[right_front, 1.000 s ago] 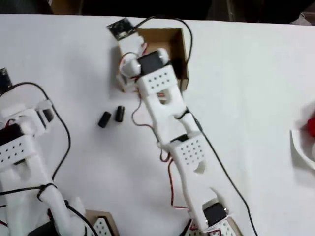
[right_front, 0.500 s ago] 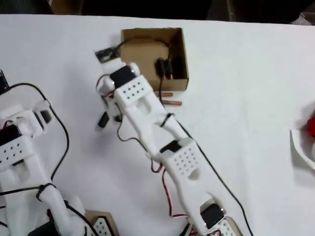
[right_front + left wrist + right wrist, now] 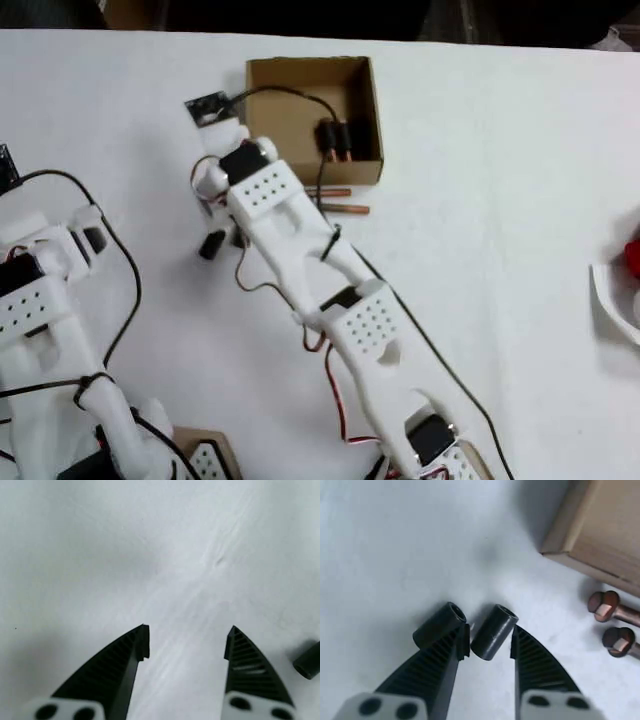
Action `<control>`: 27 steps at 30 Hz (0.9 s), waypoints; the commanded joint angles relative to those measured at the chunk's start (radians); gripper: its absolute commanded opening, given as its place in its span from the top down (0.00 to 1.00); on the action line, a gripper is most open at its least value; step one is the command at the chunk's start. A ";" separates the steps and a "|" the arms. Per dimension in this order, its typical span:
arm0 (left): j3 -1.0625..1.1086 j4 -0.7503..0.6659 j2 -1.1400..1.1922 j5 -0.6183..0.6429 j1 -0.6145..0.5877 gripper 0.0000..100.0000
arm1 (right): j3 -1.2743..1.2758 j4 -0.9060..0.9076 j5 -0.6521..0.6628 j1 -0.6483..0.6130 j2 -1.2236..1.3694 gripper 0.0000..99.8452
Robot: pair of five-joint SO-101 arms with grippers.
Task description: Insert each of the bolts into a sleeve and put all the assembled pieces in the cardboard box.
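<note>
Straddling one sleeve (image 3: 493,630), the right gripper (image 3: 489,639) sits off the box's (image 3: 600,535) outer corner. Its jaws are parted, and contact with the sleeve cannot be told. A second sleeve (image 3: 438,626) lies just outside one jaw, partly covered by it. The first bolt (image 3: 603,605) and second bolt (image 3: 618,642) lie just beside the box wall, shanks cut off at the frame edge. Inside the box are two assembled pieces, dark sleeves with copper bolts. The left gripper (image 3: 186,642) is spread wide over the table (image 3: 100,555), well apart from the box, with a sleeve end (image 3: 307,661) nearby, cut off.
</note>
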 commanded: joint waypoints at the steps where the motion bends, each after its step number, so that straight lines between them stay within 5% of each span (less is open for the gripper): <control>1: -0.044 0.006 -0.034 -0.005 -0.008 0.74 | -0.012 -0.021 -0.057 -0.010 0.012 0.88; 27: -0.051 0.031 -0.035 -0.005 -0.008 0.74 | -0.051 -0.018 -0.110 0.062 0.176 0.88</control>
